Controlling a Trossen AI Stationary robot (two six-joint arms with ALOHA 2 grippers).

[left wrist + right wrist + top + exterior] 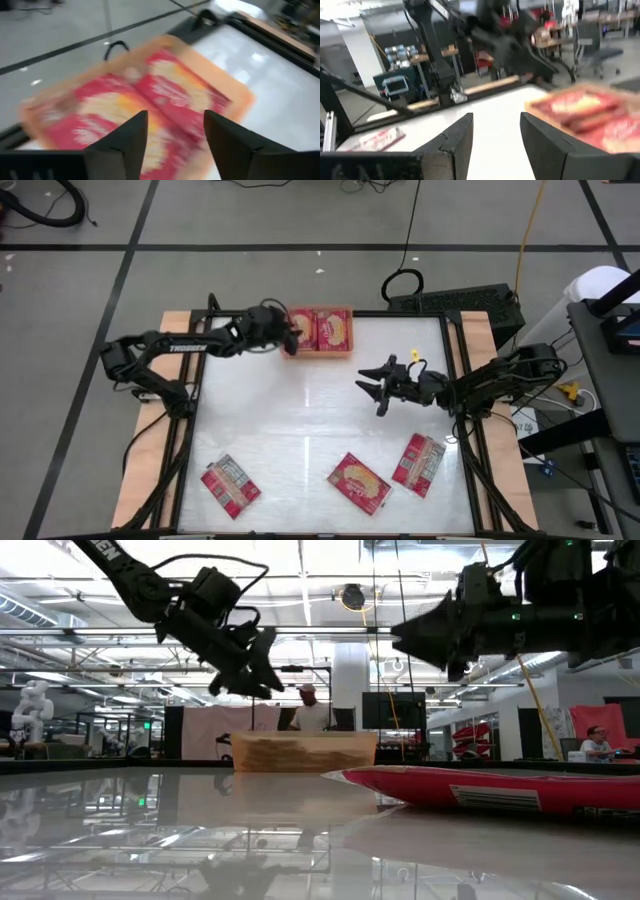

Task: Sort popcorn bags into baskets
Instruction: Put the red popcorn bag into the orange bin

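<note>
Three popcorn bags lie along the table's near edge. Mid-table, the right gripper hovers, fingers apart and empty. At the far edge, the left gripper, fingers apart, hangs over the bag-filled orange tray.

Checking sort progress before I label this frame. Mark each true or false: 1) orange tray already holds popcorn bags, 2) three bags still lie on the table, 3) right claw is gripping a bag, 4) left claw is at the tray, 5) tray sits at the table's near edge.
1) True: the orange tray holds popcorn bags side by side.
2) True: loose bags at.
3) False: the right claw is open and empty, over mid-table.
4) True: the left claw is open at the tray's left end.
5) False: it sits at the far edge.
</note>
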